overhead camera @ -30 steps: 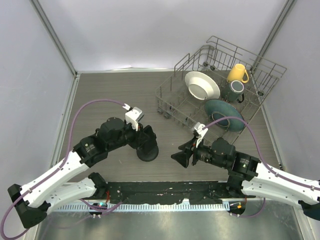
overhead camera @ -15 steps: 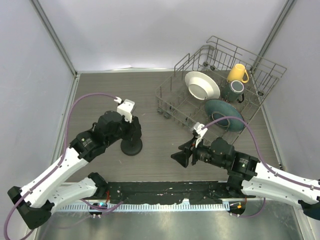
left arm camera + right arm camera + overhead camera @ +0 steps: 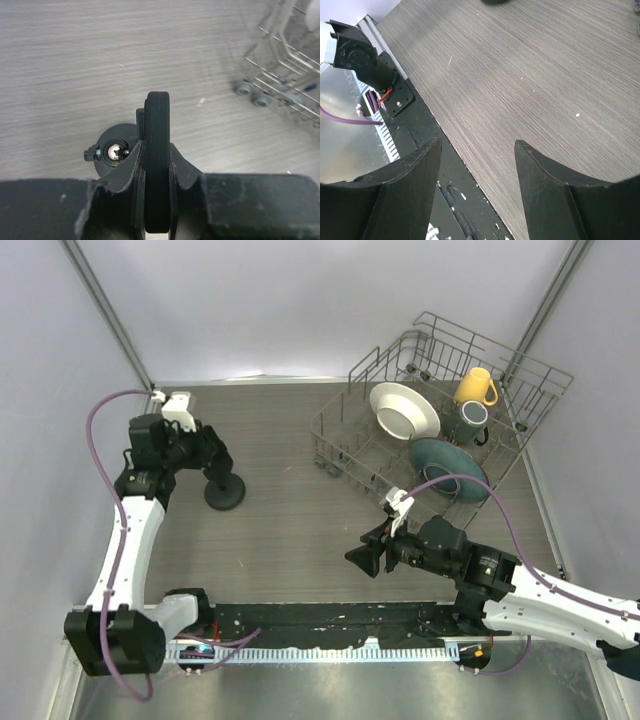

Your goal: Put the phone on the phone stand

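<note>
Since the phone cannot be found in any view, the task is judged barely begun: only the phone stand [image 3: 224, 490] is gripped, its matte black, rounded upper plate pinched edge-on by the closed left end effector [image 3: 207, 458] at the left of the grey, fine-grained table [image 3: 290, 530], a round disc base and shiny ball joint showing beneath. The right end effector [image 3: 362, 558] is held spread and empty near the front edge. The phone is yet to be found, grasped and seated in the cradle.

Black phone stand [image 3: 224, 493], disc base down, leftward.
</note>
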You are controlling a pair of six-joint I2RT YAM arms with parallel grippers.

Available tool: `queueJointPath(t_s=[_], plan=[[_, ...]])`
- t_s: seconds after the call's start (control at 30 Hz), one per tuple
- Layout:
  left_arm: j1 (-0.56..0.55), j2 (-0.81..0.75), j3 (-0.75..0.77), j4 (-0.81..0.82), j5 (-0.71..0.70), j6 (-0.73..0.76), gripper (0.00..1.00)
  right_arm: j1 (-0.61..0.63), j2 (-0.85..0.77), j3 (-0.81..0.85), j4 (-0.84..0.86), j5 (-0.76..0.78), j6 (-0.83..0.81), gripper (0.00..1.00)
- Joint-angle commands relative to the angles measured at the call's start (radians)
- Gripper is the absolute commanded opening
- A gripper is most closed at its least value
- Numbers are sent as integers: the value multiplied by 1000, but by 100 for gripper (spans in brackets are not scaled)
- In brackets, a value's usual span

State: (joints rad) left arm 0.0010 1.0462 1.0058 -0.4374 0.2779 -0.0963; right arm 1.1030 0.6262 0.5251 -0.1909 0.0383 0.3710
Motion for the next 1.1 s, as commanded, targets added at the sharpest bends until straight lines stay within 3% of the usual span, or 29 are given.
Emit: queueJointPath(t_s=[0.0, 0.23, 0.37, 0.6, 0.9, 1.07], plan=[[111, 53, 149, 267, 173, 148, 0, -3, -60, 67, -74, 2, -26, 65], [192, 273, 393, 238, 187, 309, 0, -2, -66, 90, -94, -23, -34, 66], [263, 354, 468, 207, 276, 365, 0, -2, -52, 87, -67, -15, -49, 65], [372, 498, 597, 249, 394, 310, 0, -2, -83, 72, -68, 44, -61, 66], [347, 666, 697, 391, 475, 163, 0, -6, -53, 84, -68, 136, -73, 65], [275, 767, 804, 364, 451, 188, 0, -6, -28, 102, -68, 150, -87, 65]])
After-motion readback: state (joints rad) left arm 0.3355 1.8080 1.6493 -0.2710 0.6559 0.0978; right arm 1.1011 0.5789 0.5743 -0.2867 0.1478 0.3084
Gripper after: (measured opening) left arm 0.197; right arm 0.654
